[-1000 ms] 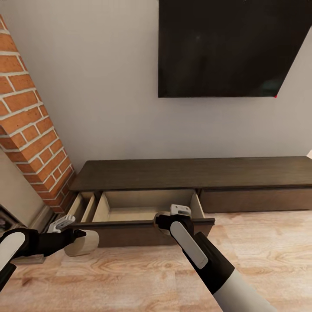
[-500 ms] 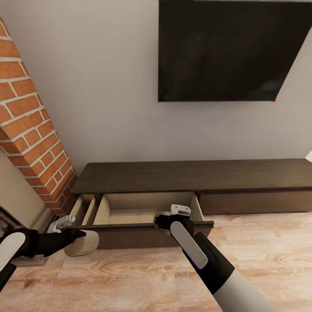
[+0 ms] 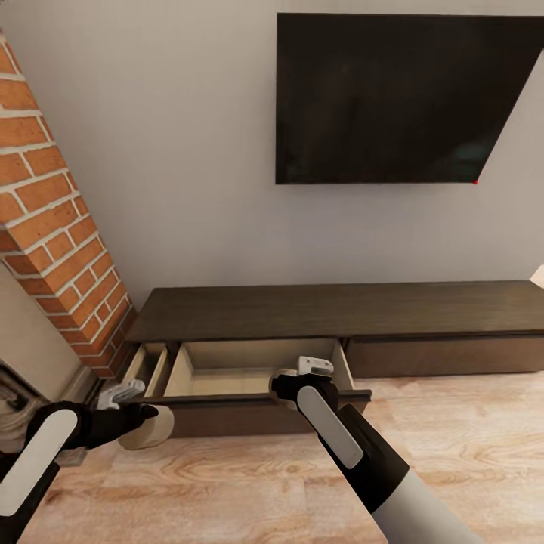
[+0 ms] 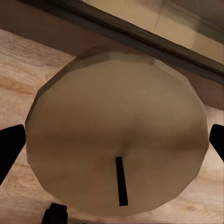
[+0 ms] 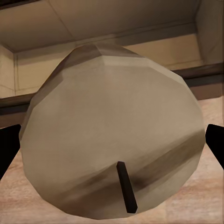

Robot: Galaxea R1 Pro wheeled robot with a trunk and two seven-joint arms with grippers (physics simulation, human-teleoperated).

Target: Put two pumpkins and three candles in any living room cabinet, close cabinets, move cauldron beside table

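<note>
While each end effector is closed on a candle, the left end effector (image 3: 140, 414) with its candle (image 3: 147, 428) at seven o'clock and the right end effector (image 3: 291, 381) at the front edge of the open cabinet (image 3: 332, 313) drawer, the stowing step seems in hand, and next each candle must probably be released inside.

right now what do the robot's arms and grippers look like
Both arms have glossy black segments with a white elongated panel on top; the right arm ends in a white sleeve near the body. Small light-grey bracket pieces sit at each wrist. The left gripper and right gripper have black fingertips.
</note>
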